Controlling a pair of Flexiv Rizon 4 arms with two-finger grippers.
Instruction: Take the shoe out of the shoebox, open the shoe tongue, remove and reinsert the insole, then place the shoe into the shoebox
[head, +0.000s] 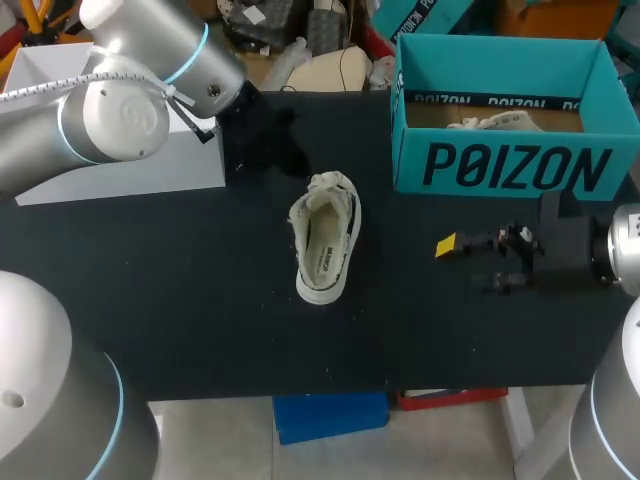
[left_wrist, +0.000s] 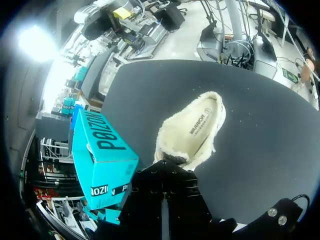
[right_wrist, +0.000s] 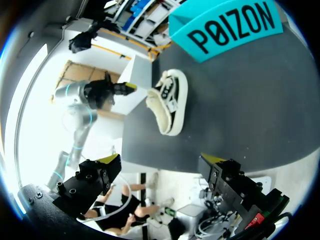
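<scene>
At table centre lies the shoe (head: 325, 238), outside the shoebox (head: 500, 165), which stands at its two o'clock. At three o'clock sits the right gripper (head: 470, 265) — jaws released, spread wide, holding nothing. At eleven o'clock hovers the left gripper (head: 283, 148), clenched.

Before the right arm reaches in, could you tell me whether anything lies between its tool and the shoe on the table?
Nothing visible does. The right tool is open, and only bare black table lies between it and the shoe. The shoebox stands clear of that path.
</scene>
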